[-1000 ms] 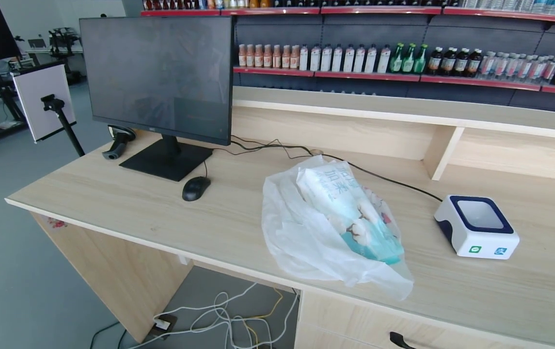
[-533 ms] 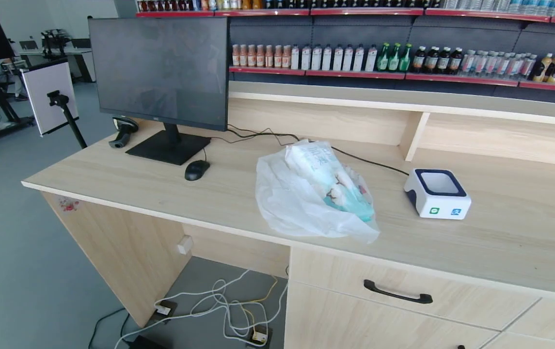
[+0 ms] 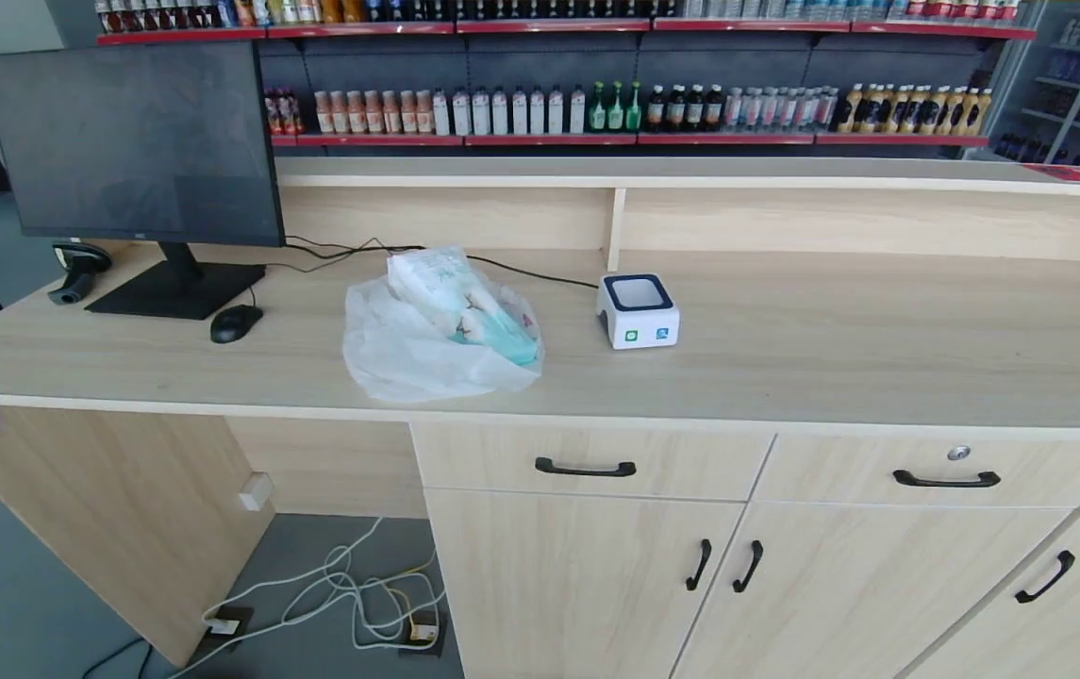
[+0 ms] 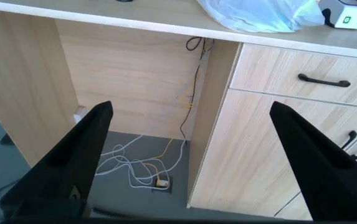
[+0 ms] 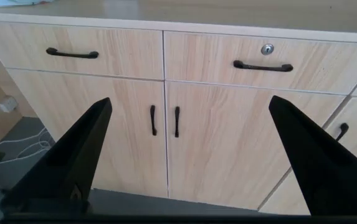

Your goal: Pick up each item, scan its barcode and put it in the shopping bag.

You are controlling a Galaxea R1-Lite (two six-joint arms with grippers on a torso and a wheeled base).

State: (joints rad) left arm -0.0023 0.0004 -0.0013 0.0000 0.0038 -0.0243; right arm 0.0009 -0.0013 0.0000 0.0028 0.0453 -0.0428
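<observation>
We've got our left pincer [image 4: 190, 111] spread wide and empty, right pincer [image 5: 190, 104] likewise, translucent white plastic shopping bag [image 3: 398, 358] holding a teal-and-white soft pack [image 3: 460, 302], lying on the pale wooden counter [image 3: 832, 349] beyond the left pincer, white box scanner [image 3: 638, 313] just beside it

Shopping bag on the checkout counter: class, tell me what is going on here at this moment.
Nothing is being handled. The shopping bag lies on the counter with a white-and-teal pack in it, and the scanner stands beside it, apart. The left gripper and right gripper hang open and empty, low in front of the cupboards.
</observation>
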